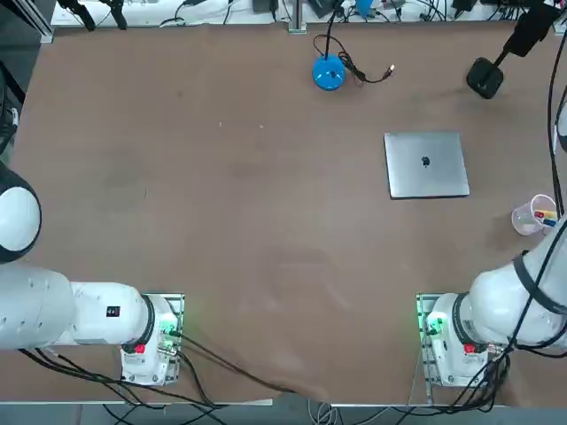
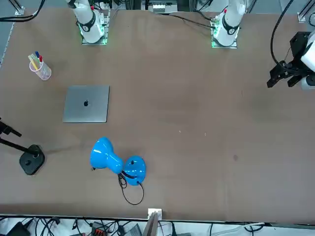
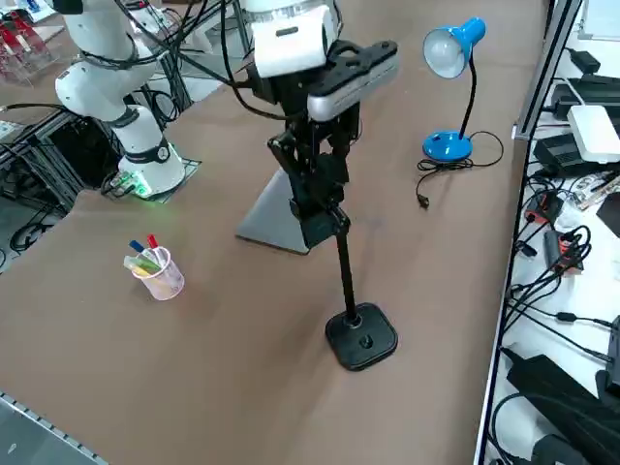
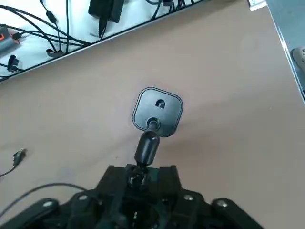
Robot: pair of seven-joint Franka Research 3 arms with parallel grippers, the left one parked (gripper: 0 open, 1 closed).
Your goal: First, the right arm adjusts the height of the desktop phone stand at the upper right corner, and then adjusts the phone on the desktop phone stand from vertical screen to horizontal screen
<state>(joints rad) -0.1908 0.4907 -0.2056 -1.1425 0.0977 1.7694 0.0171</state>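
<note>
Judged stiff and smooth with a weighted base, the phone stand (image 4: 158, 110) should be gripped at its stem, where the right tool (image 4: 141, 172) is closed.

Top view, clock from table centre. Tabletop (image 1: 266, 204): smooth, matt. Two o'clock: laptop (image 1: 426, 165), satin metal; desktop phone stand (image 3: 361, 336), smooth black base, soft sheen; right gripper (image 3: 320, 179), dark, mostly matt. One o'clock: lamp (image 2: 104, 154), glossy blue. Three o'clock: cup (image 3: 165, 279), translucent plastic. Right arm (image 1: 496, 305): smooth white shell.
</note>
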